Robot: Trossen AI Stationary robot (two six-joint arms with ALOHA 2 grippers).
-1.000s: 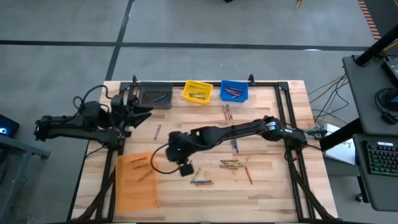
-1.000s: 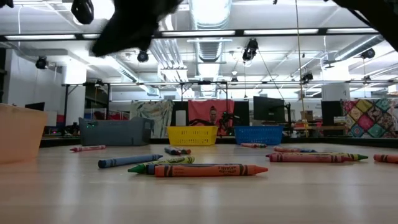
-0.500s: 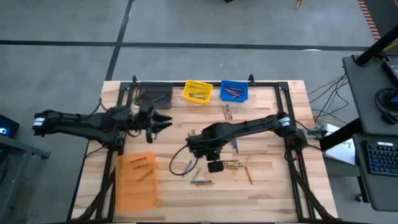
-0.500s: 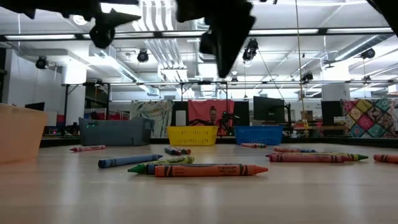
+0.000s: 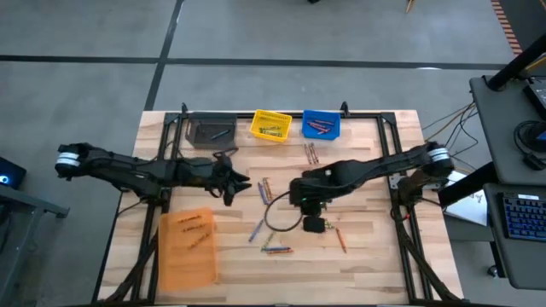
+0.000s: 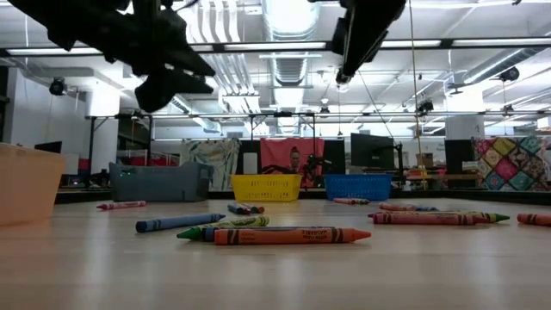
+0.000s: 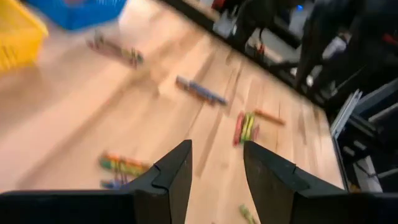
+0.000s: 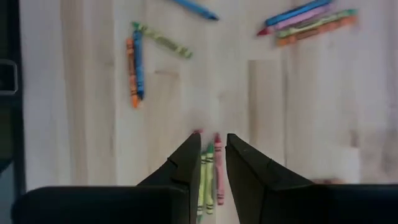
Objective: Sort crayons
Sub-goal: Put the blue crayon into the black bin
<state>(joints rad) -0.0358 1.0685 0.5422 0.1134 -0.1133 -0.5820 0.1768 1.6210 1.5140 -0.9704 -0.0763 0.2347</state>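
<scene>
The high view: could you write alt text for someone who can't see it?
Seen from above, two dark robot arms reach over a pale wooden table strewn with small wax crayons, the left end effector and right end effector near the middle. A grey bin, yellow bin and blue bin line the far edge; an orange bin sits near the left.

Bright even overhead light; ceiling lamps (image 6: 288, 17) glare in the low view, left wrist view smeared by blur

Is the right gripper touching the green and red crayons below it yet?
No. In the right wrist view the right gripper frames the green and red crayons, well above them.
</scene>
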